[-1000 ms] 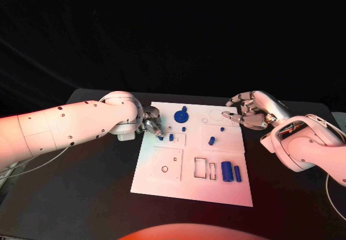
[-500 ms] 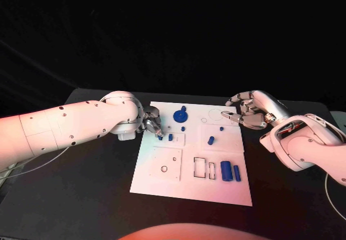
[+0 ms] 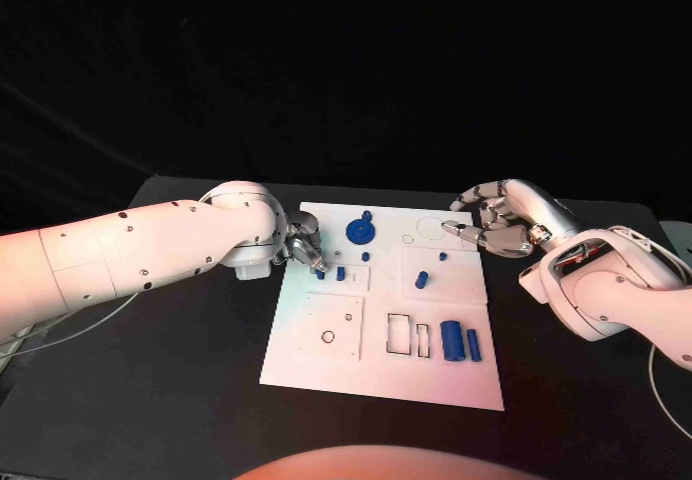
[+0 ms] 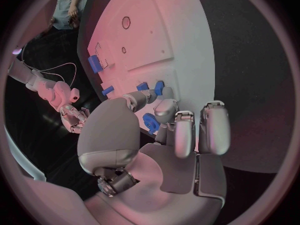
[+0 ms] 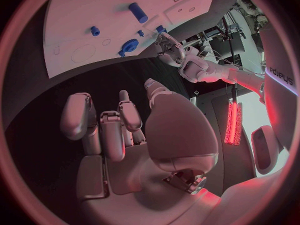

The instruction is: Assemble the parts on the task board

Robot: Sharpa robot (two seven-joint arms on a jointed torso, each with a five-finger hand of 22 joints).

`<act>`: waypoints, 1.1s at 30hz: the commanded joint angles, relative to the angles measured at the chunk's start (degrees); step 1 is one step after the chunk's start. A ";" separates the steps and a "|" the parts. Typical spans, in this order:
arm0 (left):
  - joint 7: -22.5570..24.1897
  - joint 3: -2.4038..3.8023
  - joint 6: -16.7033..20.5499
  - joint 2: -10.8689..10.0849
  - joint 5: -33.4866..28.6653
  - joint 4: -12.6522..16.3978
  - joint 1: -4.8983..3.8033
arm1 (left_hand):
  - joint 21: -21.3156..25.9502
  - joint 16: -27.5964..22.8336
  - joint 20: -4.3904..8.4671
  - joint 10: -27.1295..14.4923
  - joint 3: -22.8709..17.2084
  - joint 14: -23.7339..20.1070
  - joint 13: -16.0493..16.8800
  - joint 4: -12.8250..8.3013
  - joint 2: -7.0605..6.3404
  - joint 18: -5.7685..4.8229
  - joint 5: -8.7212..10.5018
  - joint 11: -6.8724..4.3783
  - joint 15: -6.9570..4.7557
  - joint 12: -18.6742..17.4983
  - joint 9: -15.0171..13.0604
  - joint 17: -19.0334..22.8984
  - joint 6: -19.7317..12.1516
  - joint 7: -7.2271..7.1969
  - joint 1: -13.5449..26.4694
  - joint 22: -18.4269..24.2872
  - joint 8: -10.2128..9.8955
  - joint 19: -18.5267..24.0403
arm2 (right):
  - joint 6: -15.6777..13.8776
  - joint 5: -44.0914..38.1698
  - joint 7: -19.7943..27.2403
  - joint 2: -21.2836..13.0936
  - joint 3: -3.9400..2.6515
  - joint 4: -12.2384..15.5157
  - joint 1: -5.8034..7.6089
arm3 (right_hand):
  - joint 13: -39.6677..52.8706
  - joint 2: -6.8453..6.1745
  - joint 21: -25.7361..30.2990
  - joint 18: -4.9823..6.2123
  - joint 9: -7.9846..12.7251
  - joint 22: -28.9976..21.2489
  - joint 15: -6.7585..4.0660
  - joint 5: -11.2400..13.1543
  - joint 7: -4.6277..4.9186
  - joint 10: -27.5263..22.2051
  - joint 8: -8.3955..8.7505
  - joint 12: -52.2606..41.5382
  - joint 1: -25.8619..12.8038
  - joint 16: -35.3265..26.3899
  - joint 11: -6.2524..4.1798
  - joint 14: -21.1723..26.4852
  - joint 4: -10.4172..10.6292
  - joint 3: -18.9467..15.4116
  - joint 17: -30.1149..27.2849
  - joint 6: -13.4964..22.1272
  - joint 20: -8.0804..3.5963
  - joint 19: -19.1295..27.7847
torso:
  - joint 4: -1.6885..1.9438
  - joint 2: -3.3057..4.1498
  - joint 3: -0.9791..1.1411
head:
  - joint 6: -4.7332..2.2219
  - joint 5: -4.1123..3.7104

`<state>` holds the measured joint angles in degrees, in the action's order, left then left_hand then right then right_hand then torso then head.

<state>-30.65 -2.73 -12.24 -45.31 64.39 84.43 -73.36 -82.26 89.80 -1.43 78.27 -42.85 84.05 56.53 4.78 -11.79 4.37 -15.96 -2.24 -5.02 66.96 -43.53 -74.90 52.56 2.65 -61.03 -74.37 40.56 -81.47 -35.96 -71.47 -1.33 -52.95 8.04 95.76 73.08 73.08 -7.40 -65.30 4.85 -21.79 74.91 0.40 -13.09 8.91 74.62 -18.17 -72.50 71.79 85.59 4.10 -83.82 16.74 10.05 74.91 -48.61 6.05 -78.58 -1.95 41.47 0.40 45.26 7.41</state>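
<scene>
Little has moved since a second ago: the left robot hand [image 3: 304,250] has stayed in place at the task board [image 3: 382,375], and the right robot hand [image 3: 493,226] has kept its fingers still near the board's 2 o'clock corner. On the black worktop [image 3: 173,360], the board lies at the centre, with the left robot hand at its 10 o'clock edge, fingertips down beside two small blue pegs [image 3: 340,272]. From the left wrist view those fingers seem to close around a small blue part [image 4: 150,122], though the part is half hidden, so the hold is likely rather than certain. The right robot hand hovers near the 2 o'clock corner with its fingers loosely curled and apart, holding nothing. A blue round disc [image 3: 361,233] sits toward 12 o'clock on the board, a short blue peg [image 3: 424,281] near the middle, and a blue cylinder [image 3: 453,342] with a thin blue bar [image 3: 473,346] just beside it toward 5 o'clock. The risk from here is a tilted insertion: if the pinched part meets its hole at an angle it could jam or slip free, and crowded fingertips could knock the neighbouring pegs over or nudge the unsecured board.
</scene>
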 commanded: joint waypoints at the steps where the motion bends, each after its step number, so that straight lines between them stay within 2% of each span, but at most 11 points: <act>1: 0.42 -0.11 -1.72 0.22 -0.38 0.06 0.17 | -0.03 0.20 0.42 -0.32 0.69 5.95 -0.04 0.18 0.04 -0.86 0.20 -0.27 -0.45 -0.03 -0.15 -15.10 1.13 -1.24 0.48 -0.03 -0.31 -0.17 | 0.35 -0.33 0.24 -0.02 0.00 0.11 -0.03 | -0.08 0.48 0.46 0.52 0.08 0.67 -0.42 -0.18 -0.03 -0.38 -0.18 0.20 0.10 -0.31 0.07 -3.59 -0.05 0.29 5.74 0.35 -0.02 0.49 | 0.00 0.00 0.00 | 0.00 -0.03; 12: 0.40 -0.12 -2.30 0.18 0.68 -0.11 0.17 | 0.02 0.20 0.49 -0.40 6.42 5.95 0.19 3.05 -0.20 -0.88 0.49 -0.32 -0.49 -0.04 -0.46 -15.10 1.87 -1.31 1.34 -0.10 -0.92 -0.22 | -1.34 -0.79 0.69 -0.33 -0.01 0.34 -0.03 | 0.10 0.25 0.49 0.48 0.09 0.66 -0.48 -0.18 -0.09 -0.01 -0.31 -0.07 0.04 -0.38 0.01 -3.64 -0.15 0.25 5.76 0.36 -0.07 0.31 | 0.05 -0.01 0.00 | 0.11 0.02; 25: 0.47 -0.11 -2.17 0.09 2.04 -0.29 0.24 | 0.10 0.20 0.51 -0.26 9.33 5.95 0.64 5.00 -0.21 -0.86 0.46 -0.33 -0.51 0.19 -0.64 -15.10 2.25 -1.33 1.64 -0.03 -1.23 -0.20 | -1.82 -1.03 0.56 -0.50 -0.01 0.35 -0.03 | -0.21 0.14 0.90 0.55 0.11 0.43 -0.49 -0.12 -0.08 -0.24 -0.32 0.24 -0.06 -0.52 0.01 -3.59 -0.06 0.18 5.53 0.40 -0.08 0.45 | 0.02 -0.04 -0.03 | -0.01 -0.04; 33: 0.67 -0.07 -1.33 -0.10 1.05 -0.06 0.28 | 0.14 0.20 0.54 -0.32 12.26 5.95 0.65 7.62 0.02 -0.85 0.38 -0.30 -0.52 0.09 -0.86 -15.10 2.43 -1.29 2.09 -0.02 -1.57 -0.22 | -1.90 -1.04 0.58 -0.52 -0.01 0.30 -0.03 | -0.33 0.12 1.00 0.57 0.11 0.38 -0.49 -0.10 -0.08 -0.34 -0.33 0.36 -0.12 -0.57 0.01 -3.57 -0.03 0.15 5.45 0.41 -0.09 0.48 | 0.01 -0.04 -0.05 | -0.11 -0.09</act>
<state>-30.48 -2.76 -13.18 -45.42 65.89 84.20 -73.18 -82.26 89.80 -1.22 78.02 -30.81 84.04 57.25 12.42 -11.79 4.37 -15.67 -2.68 -5.01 66.96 -44.35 -74.94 55.00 0.99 -59.67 -74.44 39.23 -81.69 -37.49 -71.73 -1.19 -53.46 8.02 96.02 73.08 72.78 -7.40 -64.45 4.86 -21.75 74.95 0.19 -13.09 8.91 74.62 -18.17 -72.45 71.79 85.37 4.10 -84.03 16.75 10.05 74.90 -48.61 6.04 -78.57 -1.94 41.42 0.35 45.18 7.36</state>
